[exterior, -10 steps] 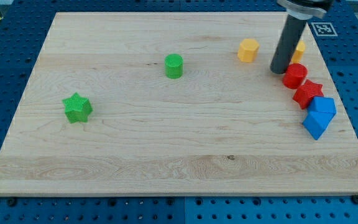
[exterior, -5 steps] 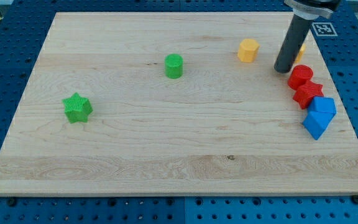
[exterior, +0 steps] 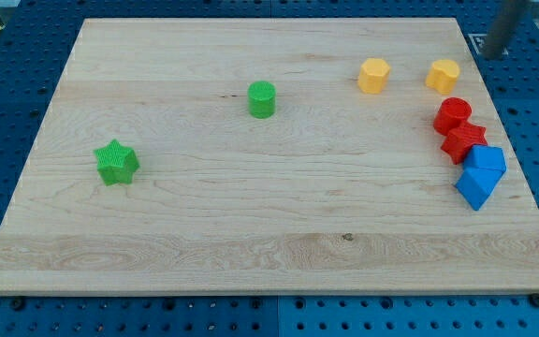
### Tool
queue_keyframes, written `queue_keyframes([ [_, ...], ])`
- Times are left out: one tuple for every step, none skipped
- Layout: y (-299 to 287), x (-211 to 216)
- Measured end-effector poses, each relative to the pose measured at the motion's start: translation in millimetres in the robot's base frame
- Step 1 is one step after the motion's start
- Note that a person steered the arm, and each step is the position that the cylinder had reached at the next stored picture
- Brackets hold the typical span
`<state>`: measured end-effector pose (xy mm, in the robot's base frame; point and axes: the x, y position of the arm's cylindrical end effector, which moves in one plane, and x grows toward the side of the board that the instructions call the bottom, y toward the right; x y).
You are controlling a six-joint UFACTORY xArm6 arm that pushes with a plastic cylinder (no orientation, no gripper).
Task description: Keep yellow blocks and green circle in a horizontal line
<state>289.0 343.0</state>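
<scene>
A green circle block (exterior: 262, 98) sits left of centre in the upper half of the wooden board (exterior: 251, 234). A yellow hexagon block (exterior: 373, 75) and a yellow heart-like block (exterior: 443, 75) lie side by side at the upper right, level with each other and slightly higher in the view than the green circle. My tip (exterior: 491, 54) is at the view's top right, off the board's right edge, right of the yellow heart and apart from every block.
A green star (exterior: 116, 162) lies at the left. A red circle (exterior: 452, 115), a red star (exterior: 463, 141) and two blue blocks (exterior: 481, 174) cluster along the right edge, below the yellow heart. Blue pegboard surrounds the board.
The rod has moved up and right, from beside the red circle to beyond the board's top right corner. The yellow heart, formerly hidden behind it, shows fully. No block moved in the last half second.
</scene>
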Motion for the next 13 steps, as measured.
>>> queue_keyframes([
  [-5.8, 22.2],
  [-52.0, 38.0],
  [-115.1, 43.6],
  [-183.9, 43.9],
  [-230.5, 43.9],
  [-226.8, 41.7],
  [-188.7, 35.0],
  [-206.3, 26.0],
  [-281.4, 27.4],
  [-323.5, 36.6],
  [-276.7, 20.6],
  [-192.5, 14.5],
  [-134.2, 30.7],
])
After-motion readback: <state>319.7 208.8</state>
